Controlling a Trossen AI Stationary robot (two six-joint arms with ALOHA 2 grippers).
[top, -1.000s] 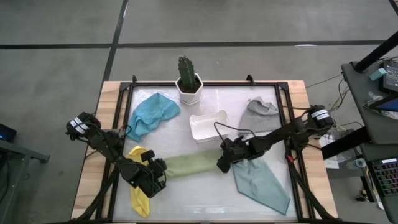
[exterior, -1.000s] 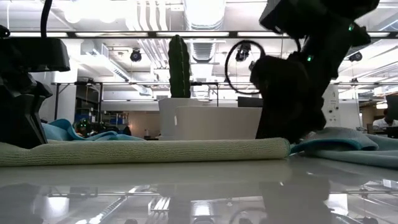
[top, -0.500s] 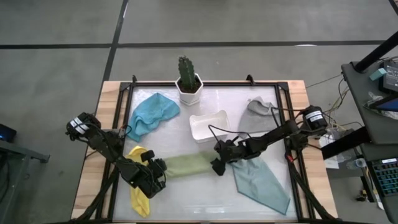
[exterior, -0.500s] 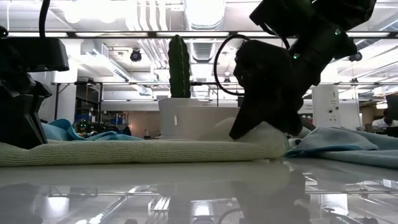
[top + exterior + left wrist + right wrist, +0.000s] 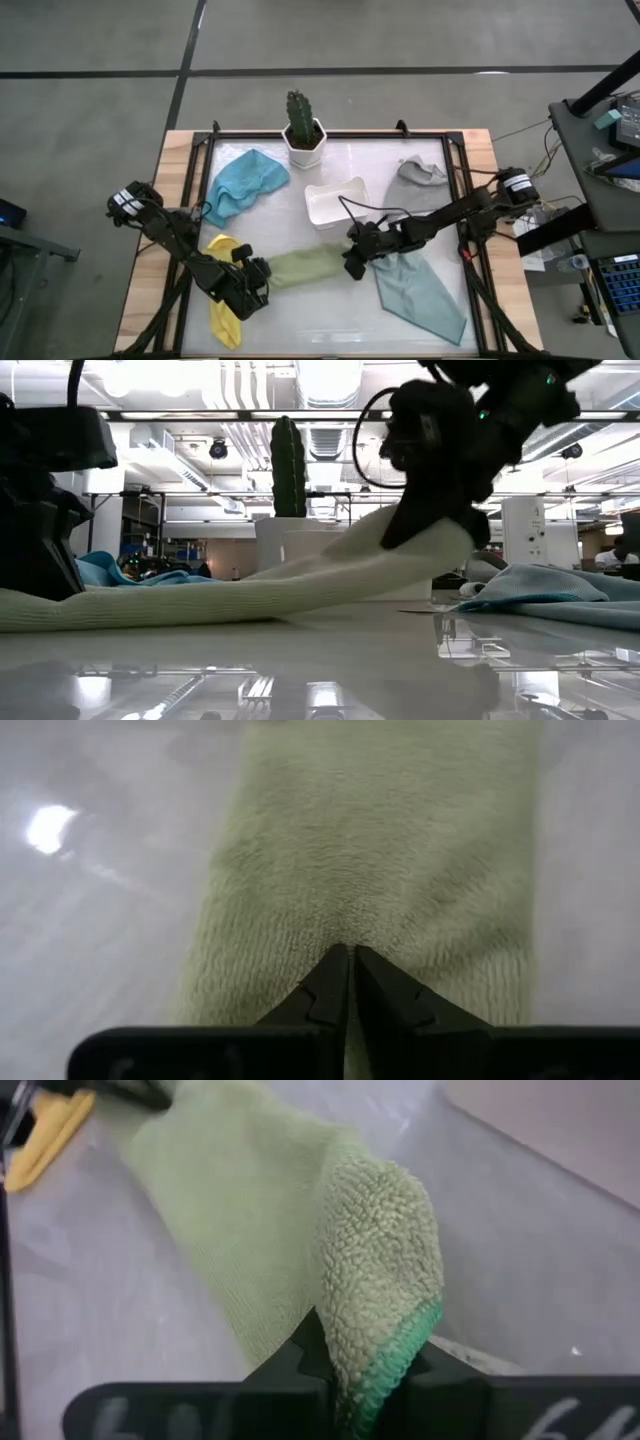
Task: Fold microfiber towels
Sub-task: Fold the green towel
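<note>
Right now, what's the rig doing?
Both arms are folding the olive green towel. The left gripper is shut on one end, low at the table. The right gripper is shut on the other end and holds it raised. Blue, yellow, teal and grey towels lie untouched.

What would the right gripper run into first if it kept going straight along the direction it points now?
Probably the table top, or the part of the olive green towel lying on it; the right gripper is low and points steeply down.
</note>
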